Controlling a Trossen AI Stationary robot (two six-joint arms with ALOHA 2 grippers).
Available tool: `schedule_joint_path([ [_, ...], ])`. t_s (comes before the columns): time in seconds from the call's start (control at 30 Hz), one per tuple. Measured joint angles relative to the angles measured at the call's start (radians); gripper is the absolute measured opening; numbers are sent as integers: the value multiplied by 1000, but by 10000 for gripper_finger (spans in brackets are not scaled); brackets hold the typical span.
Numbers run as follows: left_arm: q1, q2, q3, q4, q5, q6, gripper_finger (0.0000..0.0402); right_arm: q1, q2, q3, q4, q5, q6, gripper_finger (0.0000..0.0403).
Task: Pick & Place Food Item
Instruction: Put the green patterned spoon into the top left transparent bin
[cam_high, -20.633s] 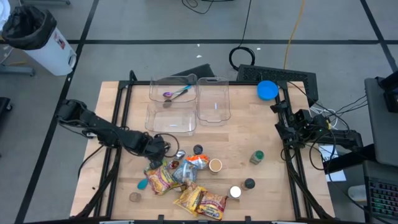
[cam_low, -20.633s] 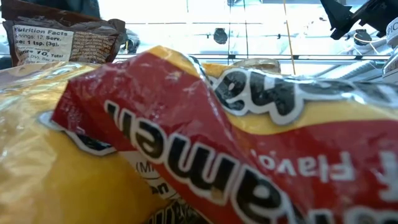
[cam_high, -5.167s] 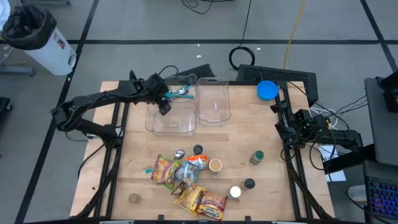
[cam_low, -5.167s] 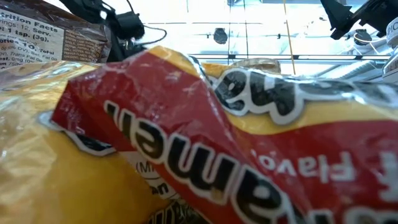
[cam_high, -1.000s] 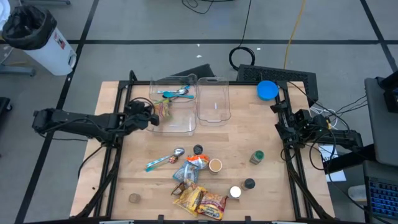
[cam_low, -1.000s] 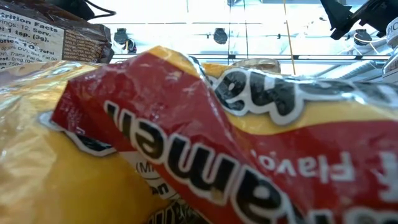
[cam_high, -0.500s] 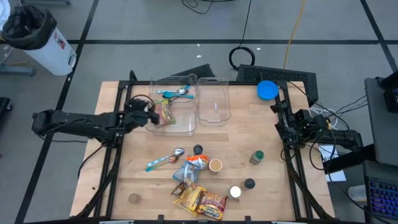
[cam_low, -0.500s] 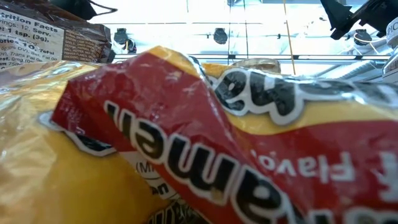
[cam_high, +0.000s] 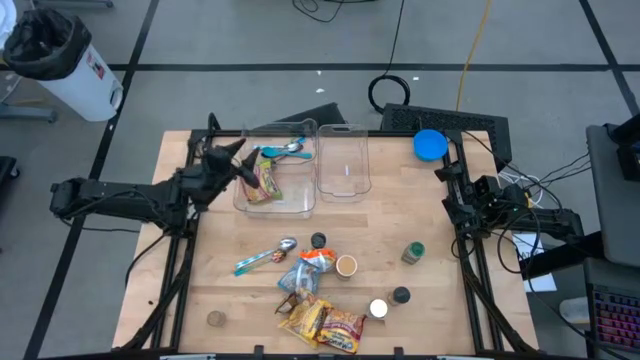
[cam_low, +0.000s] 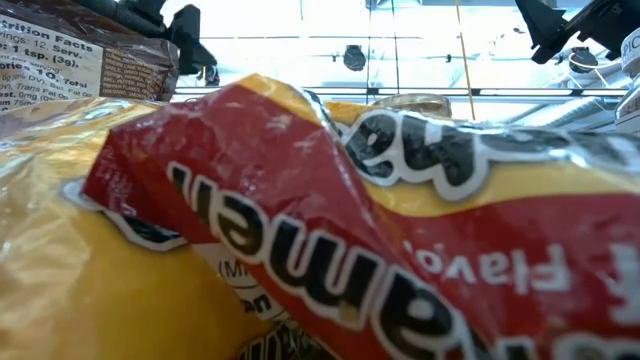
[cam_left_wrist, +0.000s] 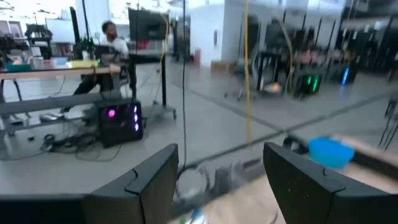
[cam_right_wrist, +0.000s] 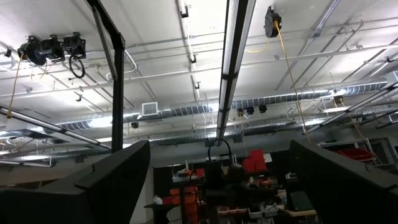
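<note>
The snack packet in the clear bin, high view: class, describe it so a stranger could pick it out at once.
Start at the wooden table and find the two clear bins side by side at its far edge. In the left bin, near the left tool, lies the snack packet. It is the only food wrapper in a bin; beside it are just spoons, while the other packets lie on the table's near side.

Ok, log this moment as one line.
left hand: open, at left bin | snack packet: inside bin | right hand: open, parked at table's right
</note>
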Motion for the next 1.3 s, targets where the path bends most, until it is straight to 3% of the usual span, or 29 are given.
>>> schedule_joint_path([
  [0.13,0,0,0,69,6,-16,244,0,0,0,0,0,0,380],
  [0.2,0,0,0,74,62,-49,244,0,0,0,0,0,0,380],
  [0.6,-1,1,0,73,661,-190,244,0,0,0,0,0,0,380],
  [0.7,-1,1,0,73,752,-228,244,0,0,0,0,0,0,380],
  [0.93,-5,1,0,73,794,-289,244,0,0,0,0,0,0,380],
  [1.3,-32,1,0,160,788,-144,244,0,0,0,0,0,0,380],
])
